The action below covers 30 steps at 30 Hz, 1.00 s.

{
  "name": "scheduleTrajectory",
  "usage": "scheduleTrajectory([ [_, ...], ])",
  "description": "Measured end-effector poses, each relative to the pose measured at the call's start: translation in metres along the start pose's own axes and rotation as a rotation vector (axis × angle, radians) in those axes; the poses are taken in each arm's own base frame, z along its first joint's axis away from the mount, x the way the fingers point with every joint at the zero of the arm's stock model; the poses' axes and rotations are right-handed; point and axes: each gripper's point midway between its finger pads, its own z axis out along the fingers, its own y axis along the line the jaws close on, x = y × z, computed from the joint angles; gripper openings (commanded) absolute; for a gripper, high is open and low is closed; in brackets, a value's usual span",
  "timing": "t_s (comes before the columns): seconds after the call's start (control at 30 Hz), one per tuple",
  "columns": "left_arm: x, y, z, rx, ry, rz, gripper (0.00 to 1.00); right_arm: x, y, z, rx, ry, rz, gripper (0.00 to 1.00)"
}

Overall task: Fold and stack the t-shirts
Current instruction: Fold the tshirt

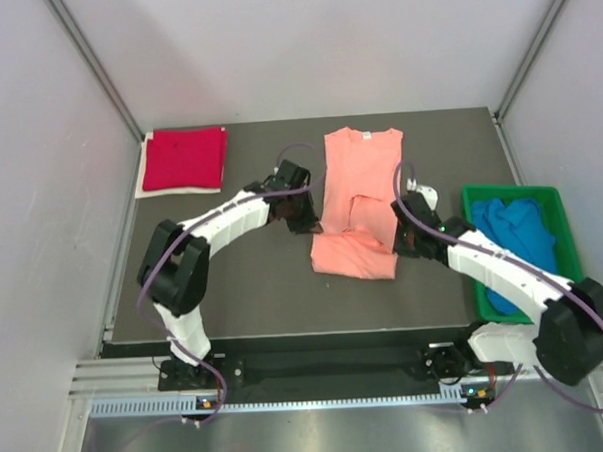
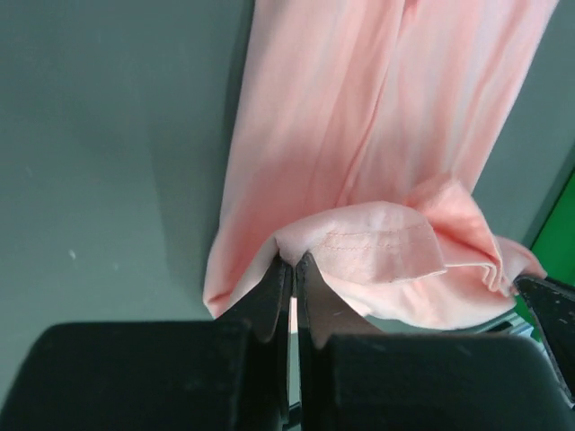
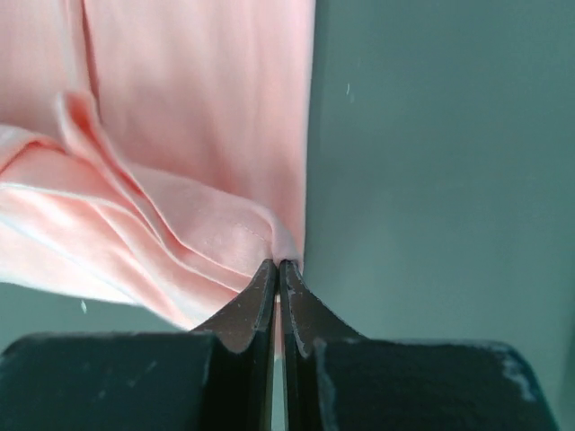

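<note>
Salmon-pink cotton short-sleeved t-shirt (image 1: 359, 168): lies mid-way on the dark grey surface (image 1: 234, 289), long axis near to far, collar at the far end, near hem doubled up. Left fingers (image 2: 277, 289) closed, pinching its left edge. Right fingers (image 3: 260, 296) closed, pinching the opposite right edge. Fold judged to run toward the far collar.

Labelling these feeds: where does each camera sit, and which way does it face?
Top: above, behind the bases, looking down on the table; both arms show.
Left wrist: on its arm, facing past the left gripper shut on the pink tee.
Right wrist: likewise, right gripper pinching the tee's other side.
Shared: all show the tee.
</note>
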Motion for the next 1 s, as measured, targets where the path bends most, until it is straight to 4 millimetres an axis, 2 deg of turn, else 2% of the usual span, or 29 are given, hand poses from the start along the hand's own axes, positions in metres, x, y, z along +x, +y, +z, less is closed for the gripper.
scheduleTrajectory([
  [0.13, -0.041, -0.007, 0.019, -0.009, -0.012, 0.017, 0.00, -0.031, 0.001, 0.022, 0.004, 0.006, -0.044, 0.00],
  [0.23, -0.059, -0.005, 0.035, -0.021, 0.003, 0.020, 0.00, -0.053, 0.003, 0.041, 0.001, 0.025, -0.066, 0.00],
  [0.3, -0.067, -0.002, 0.043, -0.027, 0.015, 0.019, 0.00, -0.065, 0.001, 0.054, 0.008, 0.031, -0.073, 0.00],
  [0.43, -0.080, 0.003, 0.052, -0.031, 0.033, 0.008, 0.00, -0.074, -0.006, 0.072, 0.015, 0.063, -0.088, 0.00],
  [0.6, -0.100, -0.009, 0.059, 0.008, 0.024, 0.019, 0.00, -0.081, -0.008, 0.088, 0.006, 0.092, -0.104, 0.00],
  [0.83, -0.115, -0.019, 0.059, 0.041, 0.004, 0.025, 0.00, -0.099, 0.000, 0.094, -0.028, 0.073, -0.131, 0.01],
  [1.0, -0.127, -0.018, 0.063, 0.052, -0.006, 0.013, 0.00, -0.123, 0.004, 0.101, -0.038, 0.035, -0.129, 0.01],
])
